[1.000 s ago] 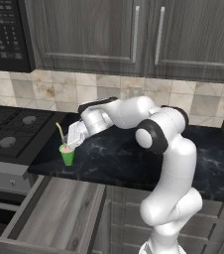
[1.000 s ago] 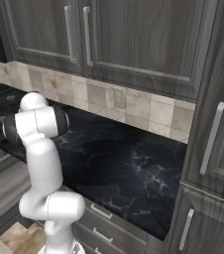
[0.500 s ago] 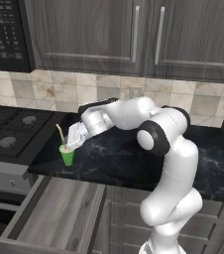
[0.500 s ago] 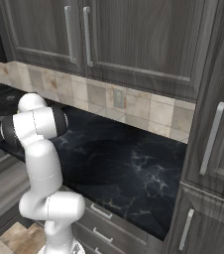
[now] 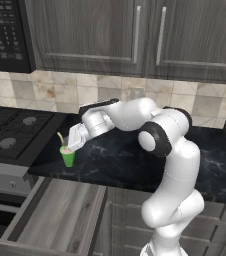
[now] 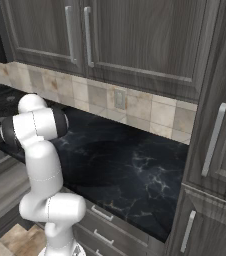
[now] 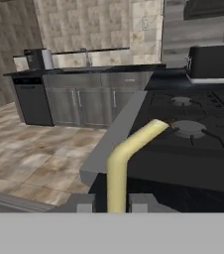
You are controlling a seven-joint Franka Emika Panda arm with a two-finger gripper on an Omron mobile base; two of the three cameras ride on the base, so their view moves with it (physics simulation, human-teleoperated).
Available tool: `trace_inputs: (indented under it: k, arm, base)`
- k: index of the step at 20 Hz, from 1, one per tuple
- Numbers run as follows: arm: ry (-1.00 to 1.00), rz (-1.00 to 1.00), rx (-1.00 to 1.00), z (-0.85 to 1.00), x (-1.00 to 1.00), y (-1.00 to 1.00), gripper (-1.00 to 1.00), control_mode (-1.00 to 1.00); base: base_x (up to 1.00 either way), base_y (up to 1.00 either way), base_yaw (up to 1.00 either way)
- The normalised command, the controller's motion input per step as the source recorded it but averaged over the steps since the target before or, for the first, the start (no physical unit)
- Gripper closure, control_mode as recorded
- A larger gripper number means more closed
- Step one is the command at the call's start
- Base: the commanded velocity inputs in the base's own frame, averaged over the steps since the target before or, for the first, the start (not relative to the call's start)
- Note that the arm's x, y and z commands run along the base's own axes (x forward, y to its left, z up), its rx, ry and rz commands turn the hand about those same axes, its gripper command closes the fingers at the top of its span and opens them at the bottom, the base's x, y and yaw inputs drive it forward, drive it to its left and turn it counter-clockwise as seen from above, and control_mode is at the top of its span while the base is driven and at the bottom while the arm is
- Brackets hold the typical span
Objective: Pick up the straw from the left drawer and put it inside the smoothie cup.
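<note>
Hand view: the straw (image 7: 118, 171) rises between the two dark finger tips at the bottom, runs up as a pale-yellow stick, then bends toward the upper right over the stove (image 7: 193, 130).
Gripper (image 5: 74, 145): at the end of the arm, reaching out to the left over the counter edge, directly above the smoothie cup (image 5: 67, 156).
Gripper state: the tips stand close on either side of the straw with narrow gaps visible; whether they grip it or have let go, I cannot tell.
Straw, left base view (image 5: 60, 138): a short pale-yellow piece leans up and to the left just beside the gripper, its lower end going down toward the cup's rim.
Smoothie cup: bright green, upright, just below the gripper, on the dark marble counter (image 5: 115, 162) near its front left corner; the rim is partly covered by the gripper.
Left drawer (image 5: 60, 215): pulled open below and in front of the gripper, its grey-brown wood-grain bottom showing.
Stove, left base view (image 5: 12, 132): black burners to the left of the gripper, beside the cup.
Right base view: the white arm (image 6: 40, 165) stands at the left, its upper part turned away toward the far left; dark counter (image 6: 130, 175) and grey cabinets (image 6: 135, 45) lie to its right.
Backsplash (image 5: 45, 92): beige tiles behind the gripper, with dark wood-grain cabinets above.
</note>
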Motion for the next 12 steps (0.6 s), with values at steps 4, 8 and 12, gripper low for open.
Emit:
trace_inputs:
  k: [4,8,12]
  arm:
    - [0.00,0.00,0.00,0.00,0.00,0.00,-1.00,-1.00]
    - [0.00,0.00,0.00,0.00,0.00,0.00,-1.00,-1.00]
    - [0.00,0.00,0.00,0.12,0.00,-0.01,-1.00,-1.00]
  base:
    - [0.00,0.00,0.00]
    - [0.00,0.00,0.00]
    - [0.00,0.00,0.00]
